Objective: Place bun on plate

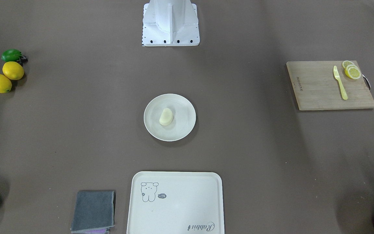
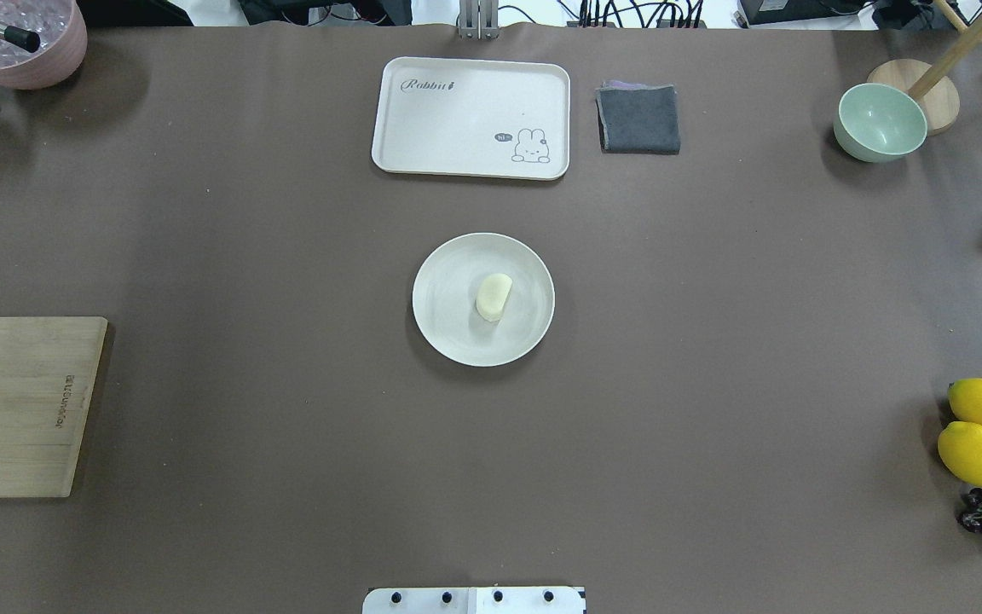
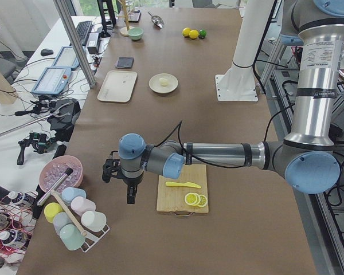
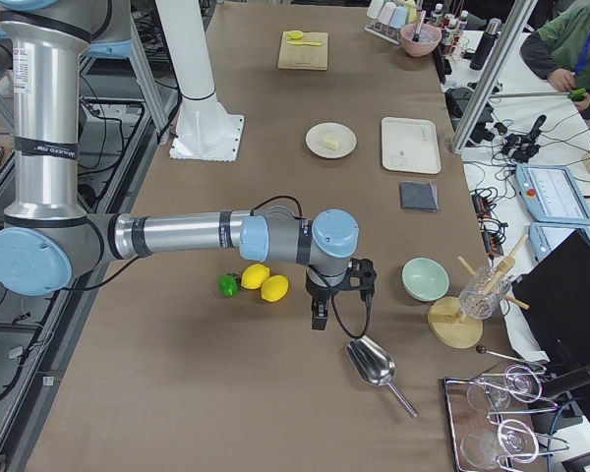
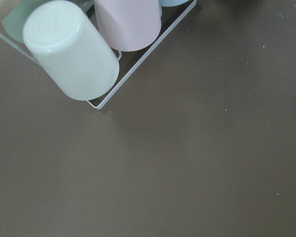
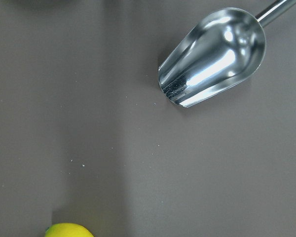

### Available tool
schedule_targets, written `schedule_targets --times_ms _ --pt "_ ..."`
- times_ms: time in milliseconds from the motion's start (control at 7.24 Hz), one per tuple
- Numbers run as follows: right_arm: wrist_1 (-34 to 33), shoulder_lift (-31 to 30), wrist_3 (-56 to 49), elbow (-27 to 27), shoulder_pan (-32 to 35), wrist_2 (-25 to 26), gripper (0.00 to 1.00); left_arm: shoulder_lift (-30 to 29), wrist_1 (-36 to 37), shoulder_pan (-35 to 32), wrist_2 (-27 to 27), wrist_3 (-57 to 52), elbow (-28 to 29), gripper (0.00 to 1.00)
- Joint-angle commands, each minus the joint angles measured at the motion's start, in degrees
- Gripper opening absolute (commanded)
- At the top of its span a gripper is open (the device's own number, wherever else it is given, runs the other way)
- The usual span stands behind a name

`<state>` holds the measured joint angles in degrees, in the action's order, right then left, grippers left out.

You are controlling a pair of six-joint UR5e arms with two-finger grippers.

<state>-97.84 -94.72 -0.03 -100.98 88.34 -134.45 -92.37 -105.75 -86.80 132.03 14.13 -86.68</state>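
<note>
The bun (image 1: 166, 117) lies in the middle of the plate (image 1: 183, 109), so I judge the task done; the next move calls only for keeping both arms away. The left gripper (image 3: 130, 196) hangs over one end of the table near a rack of cups (image 5: 71, 54). The right gripper (image 4: 319, 319) hangs at the other end, between the lemons (image 4: 257, 276) and a metal scoop (image 6: 212, 57). From these side views I cannot tell if either claw is apart or together. The cream tray (image 1: 180, 204), grey cloth (image 1: 93, 209) and cutting board (image 1: 317, 87) lie well apart from the plate; nothing blocks it.
</note>
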Motion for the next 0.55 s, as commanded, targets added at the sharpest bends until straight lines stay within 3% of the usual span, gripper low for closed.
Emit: schedule_targets --times_ms 0,415 --pt "0.0 0.1 0.0 -0.2 0.0 0.0 1.00 -0.5 1.0 -2.3 2.9 -0.1 -1.0 0.98" --pt "0.0 0.1 0.0 -0.2 -0.2 0.1 1.00 0.3 3.9 -2.3 3.1 -0.1 -5.2 0.98"
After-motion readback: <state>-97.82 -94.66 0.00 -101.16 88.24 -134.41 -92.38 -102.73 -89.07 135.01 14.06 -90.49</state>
